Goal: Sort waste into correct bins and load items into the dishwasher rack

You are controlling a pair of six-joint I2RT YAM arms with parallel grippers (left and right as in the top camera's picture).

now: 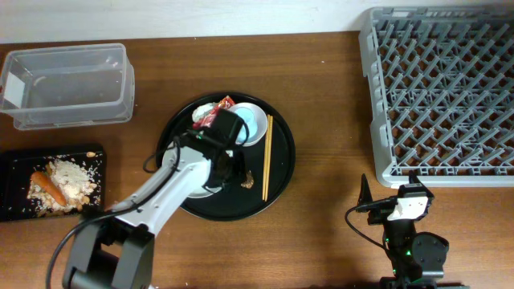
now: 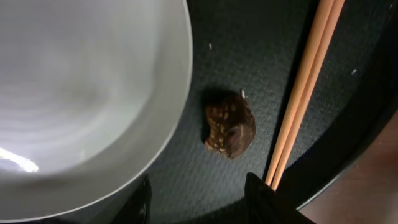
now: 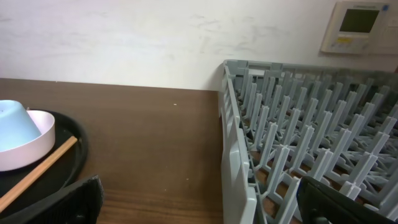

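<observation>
The left gripper [image 2: 200, 204] has its fingers apart near the small brown lump [image 2: 229, 129] — not touching it; the right gripper [image 3: 199, 208] stands wide open.

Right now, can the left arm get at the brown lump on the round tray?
Probably yes: the left fingers hang open close above the brown lump, which lies bare between the plate and the chopsticks, nothing covering it.

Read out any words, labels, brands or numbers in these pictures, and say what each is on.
Nothing here can be read.
Wall control panel: print beside its screen, too blurred.
White sticker on the clear plastic tub: no legible writing.
Red wrapper: too small to tell.
</observation>
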